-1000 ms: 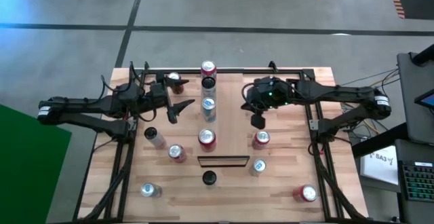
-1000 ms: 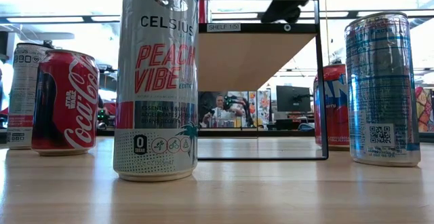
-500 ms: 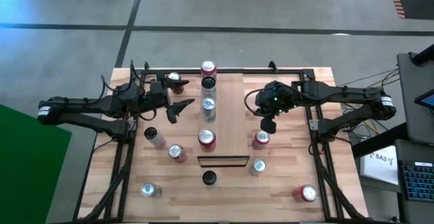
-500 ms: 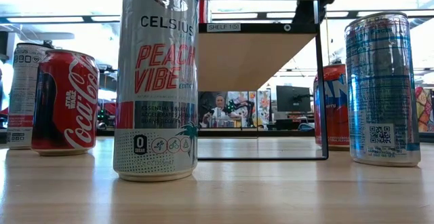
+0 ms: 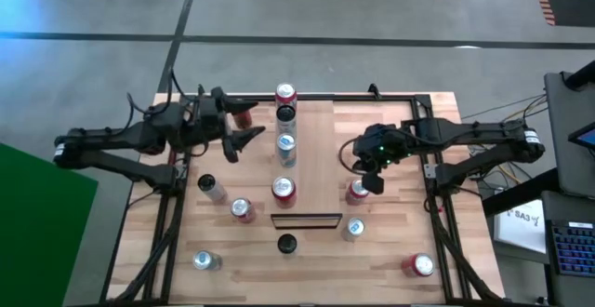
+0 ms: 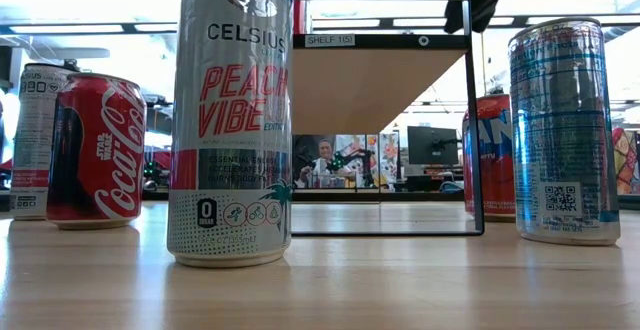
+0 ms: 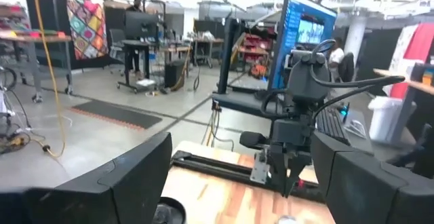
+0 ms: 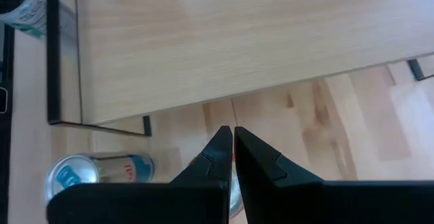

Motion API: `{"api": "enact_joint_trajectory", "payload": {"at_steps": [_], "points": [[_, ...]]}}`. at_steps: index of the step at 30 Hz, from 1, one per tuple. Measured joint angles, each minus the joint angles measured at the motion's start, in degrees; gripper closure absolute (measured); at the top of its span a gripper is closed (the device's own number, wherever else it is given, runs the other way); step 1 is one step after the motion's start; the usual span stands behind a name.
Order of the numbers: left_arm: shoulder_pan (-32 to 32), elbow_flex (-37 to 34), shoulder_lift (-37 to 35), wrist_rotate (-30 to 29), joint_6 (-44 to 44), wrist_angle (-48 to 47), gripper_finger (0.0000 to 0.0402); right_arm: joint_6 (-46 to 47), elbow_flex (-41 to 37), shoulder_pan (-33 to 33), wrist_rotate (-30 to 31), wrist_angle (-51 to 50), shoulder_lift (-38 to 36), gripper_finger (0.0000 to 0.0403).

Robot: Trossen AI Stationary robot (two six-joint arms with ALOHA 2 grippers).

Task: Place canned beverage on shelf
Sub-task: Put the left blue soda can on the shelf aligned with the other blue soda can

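Observation:
The shelf (image 5: 316, 158) is a long light-wood board raised on a dark frame in the table's middle; it also shows in the low view (image 6: 380, 70) and the right wrist view (image 8: 237, 41). Several cans (image 5: 285, 147) stand along its left side. A red can (image 5: 358, 191) stands upright on the tabletop just right of the shelf, also seen in the low view (image 6: 490, 155). My right gripper (image 5: 375, 184) is shut and hovers above this can, fingers pointing down (image 8: 232, 132). My left gripper (image 5: 247, 140) is open and empty, left of the shelf (image 7: 241, 149).
More cans stand on the tabletop: a silver-blue one (image 5: 354, 228) near the shelf's dark end, a tall black-topped one (image 5: 286, 243) before it, several at the left (image 5: 242, 209) and one at the near right (image 5: 421, 265). A dark rail (image 5: 307, 96) frames the far edge.
My right gripper has moved toward the table's near right, from beside the shelf's middle to above the red can. My left gripper has risen a little.

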Motion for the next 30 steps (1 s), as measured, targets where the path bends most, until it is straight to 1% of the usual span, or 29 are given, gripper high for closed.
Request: {"api": "enact_joint_trajectory", "payload": {"at_steps": [5,9,17,21,24,28,30], "points": [[-1.8,7.0,2.8,0.0,-1.9,-11.1,0.008,1.0,0.0,3.5,2.8,0.0,0.0,0.0394],[-3.6,13.4,5.8,-0.2,-4.8,-21.7,0.008,1.1,0.0,5.9,3.2,0.1,0.0,0.0394],[-10.0,23.4,11.7,-8.7,-12.6,-45.4,0.008,2.0,0.0,9.8,4.2,0.2,0.0,0.0394],[-14.4,25.7,13.7,-11.0,-17.8,-53.9,0.008,2.5,0.0,11.7,5.2,0.2,0.0,0.0394],[-17.7,26.0,14.8,-11.1,-20.0,-56.3,0.008,3.1,0.0,13.0,7.6,0.2,0.0,0.0394],[-22.4,26.1,16.5,-8.7,-21.9,-59.8,0.008,3.8,0.0,14.1,8.6,0.2,0.0,0.0394],[-24.8,26.1,17.4,-8.2,-24.1,-62.1,0.008,4.0,0.0,14.4,8.6,0.2,0.0,0.0394]]}}
